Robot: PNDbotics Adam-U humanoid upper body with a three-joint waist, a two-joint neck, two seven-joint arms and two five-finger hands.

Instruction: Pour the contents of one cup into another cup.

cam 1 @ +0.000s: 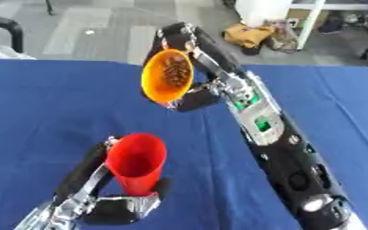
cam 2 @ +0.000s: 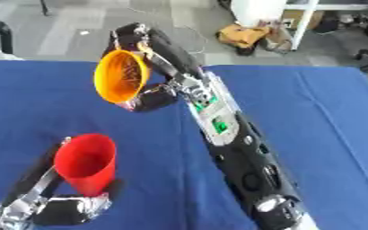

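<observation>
Left eye view shows the right robot hand (cam 1: 189, 92) raised above the blue counter (cam 1: 46, 99), its fingers and thumb curled round an orange cup (cam 1: 168, 75) that is tipped far over, its mouth turned toward the camera and down to the left. Inside the orange cup a dark brownish mass (cam 1: 174, 69) clings to the wall; what it is cannot be made out, and nothing is seen falling from the rim. Lower and nearer, the left robot hand (cam 1: 120, 204) is wrapped about the base of a red cup (cam 1: 138, 162), which stands close to upright with its mouth tilted slightly back toward the orange one. The red cup's inside looks plain red as far as it shows, so it appears to hold nothing yet. The two cups are apart, the orange one above and beyond the red, and its lip does not seem to sit over the red mouth. Judged from this, both cups are in hand and the tilt is well begun, but the transfer itself is not yet done: the orange cup likely needs bringing over the red mouth, then tipping until the contents slide out.
</observation>
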